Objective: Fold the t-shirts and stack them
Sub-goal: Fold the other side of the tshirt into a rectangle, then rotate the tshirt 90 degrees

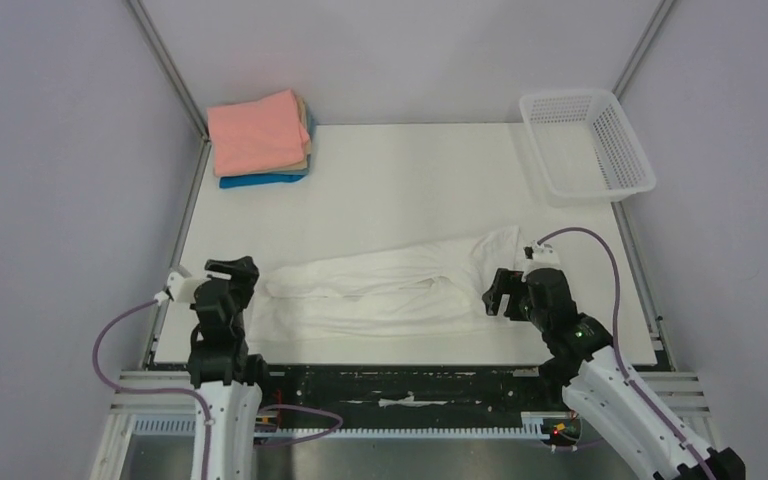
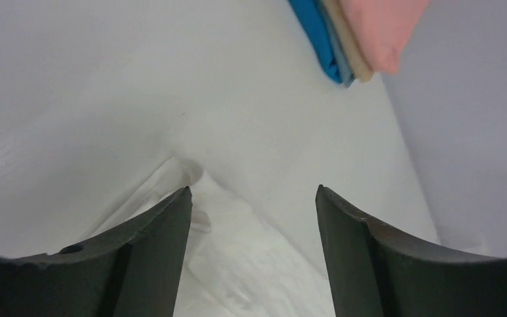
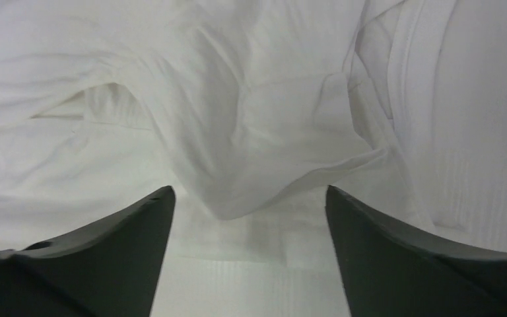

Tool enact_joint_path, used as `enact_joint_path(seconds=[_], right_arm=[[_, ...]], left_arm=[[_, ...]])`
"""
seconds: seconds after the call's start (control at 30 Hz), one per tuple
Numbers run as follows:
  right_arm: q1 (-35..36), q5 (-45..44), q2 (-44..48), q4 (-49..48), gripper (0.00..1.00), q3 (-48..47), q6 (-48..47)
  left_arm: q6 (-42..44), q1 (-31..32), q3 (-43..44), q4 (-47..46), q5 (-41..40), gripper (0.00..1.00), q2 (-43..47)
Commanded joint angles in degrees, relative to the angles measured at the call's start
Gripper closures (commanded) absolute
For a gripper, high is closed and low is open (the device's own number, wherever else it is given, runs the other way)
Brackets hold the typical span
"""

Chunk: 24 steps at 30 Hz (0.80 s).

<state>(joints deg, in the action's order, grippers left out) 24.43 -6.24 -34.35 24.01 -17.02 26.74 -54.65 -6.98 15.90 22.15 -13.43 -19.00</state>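
Poised wide, empty: left fingers [image 2: 148,261], right fingers [image 3: 102,261] at white t-shirt [image 1: 380,290] ends. Might pinch one layer only, bunching it.

Unfolded t-shirt [image 1: 380,290] front centre; folded stack [image 1: 260,140] far-left corner; basket [image 1: 588,145] far-right corner.

Stack mostly covered, edges cropped
The salmon-pink t-shirt [image 1: 256,132] hides all but thin edges of the tan t-shirt [image 1: 305,160] and blue t-shirt [image 1: 260,181]; the left wrist view's top edge cuts this stack [image 2: 370,33] off.
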Motion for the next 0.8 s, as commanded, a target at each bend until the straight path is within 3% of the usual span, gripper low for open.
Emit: enact_joint_path(seconds=[0.0, 0.1, 0.17, 0.27, 0.4, 0.53, 0.77], right_arm=[[0.2, -1.2, 6.0, 3.1, 0.02, -3.1, -2.2], [0.2, -1.6, 6.9, -1.5, 0.02, -3.7, -3.4], [0.2, 0.3, 5.1, -6.0, 0.02, -3.9, -3.6], [0.2, 4.6, 0.1, -13.8, 0.02, -4.3, -2.8], [0.2, 5.8, -11.2, -20.8, 0.02, -5.2, -2.4], [0.2, 4.4, -21.9, -20.3, 0.02, -6.4, -1.1], [0.0, -4.4, -23.4, -18.8, 0.02, -0.4, 2.2]], left_arm=[[-6.6, 0.1, 1.5, 7.3, -5.1, 0.23, 12.6], [-5.2, 0.0, 0.2, -0.4, 3.2, 0.22, 14.5], [-5.3, 0.0, 0.1, -5.9, 10.5, 0.21, 9.1], [-2.4, 0.2, 2.8, -14.9, 22.5, 0.20, -8.0], [7.3, 4.0, 13.6, -14.6, 31.8, 0.20, -32.4], [10.5, 14.3, 19.2, -12.5, 26.4, 0.18, -45.9], [11.2, 15.8, 19.4, -3.0, 8.5, 0.17, -51.4]])
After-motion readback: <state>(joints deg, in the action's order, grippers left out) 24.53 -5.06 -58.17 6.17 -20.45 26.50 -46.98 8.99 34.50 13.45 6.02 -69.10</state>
